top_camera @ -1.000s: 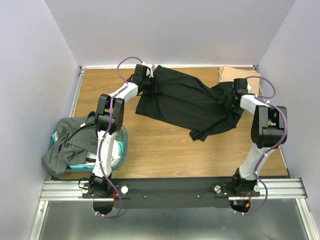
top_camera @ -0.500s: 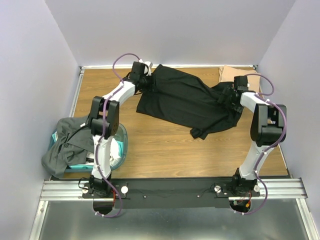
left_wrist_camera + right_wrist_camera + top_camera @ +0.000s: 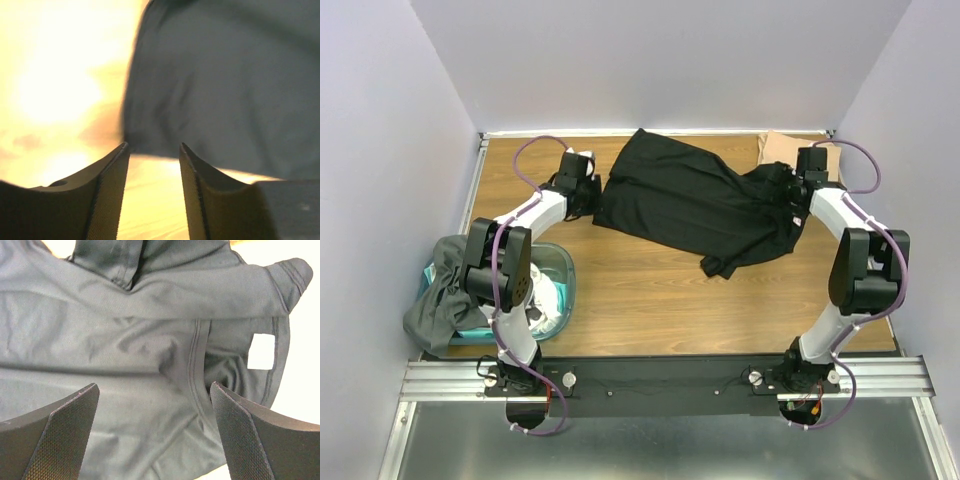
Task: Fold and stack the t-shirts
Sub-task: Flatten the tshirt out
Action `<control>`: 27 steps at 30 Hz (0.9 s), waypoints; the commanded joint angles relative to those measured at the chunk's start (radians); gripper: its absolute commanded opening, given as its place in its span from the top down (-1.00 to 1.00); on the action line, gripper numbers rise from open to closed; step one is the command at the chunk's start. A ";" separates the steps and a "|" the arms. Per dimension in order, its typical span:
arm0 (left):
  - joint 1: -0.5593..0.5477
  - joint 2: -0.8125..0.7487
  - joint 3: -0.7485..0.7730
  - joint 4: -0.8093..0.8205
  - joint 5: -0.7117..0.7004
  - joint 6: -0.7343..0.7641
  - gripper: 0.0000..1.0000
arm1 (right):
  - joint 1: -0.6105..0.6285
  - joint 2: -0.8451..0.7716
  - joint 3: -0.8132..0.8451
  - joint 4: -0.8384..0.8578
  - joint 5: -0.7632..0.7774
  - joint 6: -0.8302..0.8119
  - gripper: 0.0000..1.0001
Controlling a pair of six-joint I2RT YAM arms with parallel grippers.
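A black t-shirt [image 3: 695, 200] lies spread and rumpled across the back of the wooden table. My left gripper [image 3: 588, 200] sits just off its left edge, open, with only bare wood between its fingers [image 3: 112, 185]; the shirt's edge [image 3: 220, 90] lies a little ahead of the tips. Above the shirt's right end, my right gripper [image 3: 785, 200] hangs wide open and holds nothing. Below it are the collar seam [image 3: 196, 365] and a white label [image 3: 261, 351]. A tan t-shirt [image 3: 782, 148] lies at the back right corner.
A teal tub [image 3: 563, 285] stands at the near left, next to the left arm. A dark grey t-shirt [image 3: 445, 290] drapes over the tub's left side and white cloth [image 3: 542, 305] lies inside. Walls close in the table on three sides.
The left arm swung left and nearer, drawing its gripper off the shirt's back-left corner to just beside the left edge, jaws slightly narrower. The right gripper shifted a little toward the back.
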State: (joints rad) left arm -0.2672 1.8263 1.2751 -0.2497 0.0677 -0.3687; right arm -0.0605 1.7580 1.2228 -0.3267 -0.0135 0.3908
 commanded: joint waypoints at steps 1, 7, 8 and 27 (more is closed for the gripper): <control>0.009 -0.010 -0.043 -0.019 -0.059 -0.007 -0.02 | -0.005 -0.063 -0.046 -0.020 -0.031 -0.012 -0.96; 0.025 0.034 -0.046 -0.017 -0.100 0.002 0.01 | -0.005 -0.120 -0.106 -0.021 -0.029 -0.012 -0.96; 0.025 0.042 -0.043 -0.016 -0.100 0.005 0.01 | -0.005 -0.124 -0.114 -0.021 -0.032 -0.010 -0.96; 0.025 0.126 -0.023 0.052 0.015 0.016 0.05 | -0.005 -0.219 -0.216 -0.025 -0.026 -0.010 -0.96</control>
State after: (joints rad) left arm -0.2485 1.9228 1.2327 -0.2195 0.0456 -0.3622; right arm -0.0605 1.5723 1.0306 -0.3412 -0.0254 0.3908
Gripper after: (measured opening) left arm 0.482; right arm 0.979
